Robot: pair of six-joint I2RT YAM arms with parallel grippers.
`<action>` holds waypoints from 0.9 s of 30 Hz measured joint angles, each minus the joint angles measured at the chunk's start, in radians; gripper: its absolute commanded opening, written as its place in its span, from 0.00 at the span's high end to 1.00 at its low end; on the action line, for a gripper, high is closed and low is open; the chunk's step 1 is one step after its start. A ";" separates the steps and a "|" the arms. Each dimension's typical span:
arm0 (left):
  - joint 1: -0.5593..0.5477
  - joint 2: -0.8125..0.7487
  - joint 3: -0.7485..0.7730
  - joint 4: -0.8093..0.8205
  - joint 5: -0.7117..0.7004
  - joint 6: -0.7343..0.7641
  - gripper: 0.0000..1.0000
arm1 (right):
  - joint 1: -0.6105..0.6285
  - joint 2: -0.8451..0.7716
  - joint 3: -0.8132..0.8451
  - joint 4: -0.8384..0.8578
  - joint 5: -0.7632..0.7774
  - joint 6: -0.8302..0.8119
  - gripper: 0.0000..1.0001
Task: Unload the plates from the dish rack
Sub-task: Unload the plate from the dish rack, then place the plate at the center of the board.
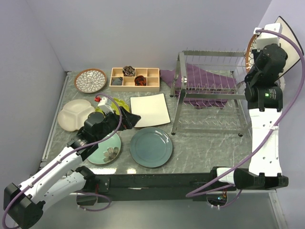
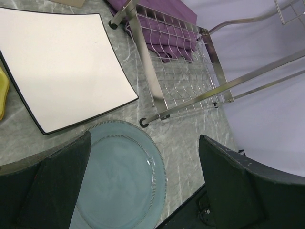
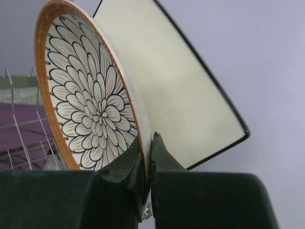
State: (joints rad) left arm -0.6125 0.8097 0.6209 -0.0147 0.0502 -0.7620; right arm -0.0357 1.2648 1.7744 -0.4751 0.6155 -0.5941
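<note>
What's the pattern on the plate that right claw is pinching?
The plate has black-outlined petals on cream, orange-brown rim; clearest in the right wrist view.

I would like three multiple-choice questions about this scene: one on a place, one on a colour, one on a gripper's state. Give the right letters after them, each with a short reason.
1. Where is the teal plate?
A. standing in the dish rack
B. flat on the table
C. inside the wooden tray

2. What colour is the rim of the petal-patterned plate in the right gripper?
A. blue
B. green
C. orange-brown

3. How is the left gripper?
A. open, holding nothing
B. shut on a plate
C. shut on the purple cloth

Answers: 1 B, it lies flat on the marbled top. 2 C, the right wrist view shows the orange-brown band. 3 A, its fingers stand wide apart above the teal plate.
</note>
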 measured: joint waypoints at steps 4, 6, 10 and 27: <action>0.000 0.000 0.000 -0.005 -0.014 -0.002 0.00 | 0.000 -0.009 0.042 0.008 -0.028 0.009 1.00; -0.001 -0.001 0.000 -0.009 -0.022 -0.003 0.01 | 0.000 -0.013 0.061 0.021 -0.043 0.021 1.00; -0.001 -0.012 0.000 -0.026 -0.030 -0.015 0.01 | 0.000 -0.013 0.107 0.019 -0.059 0.048 1.00; -0.002 -0.108 0.230 -0.202 -0.026 -0.067 0.00 | 0.068 -0.026 0.384 -0.089 -0.311 0.632 1.00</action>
State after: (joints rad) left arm -0.6140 0.7021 0.8505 -0.2169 0.0246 -0.8291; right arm 0.0326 1.2392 2.1582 -0.5644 0.3042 0.0383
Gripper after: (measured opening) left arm 0.995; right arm 0.070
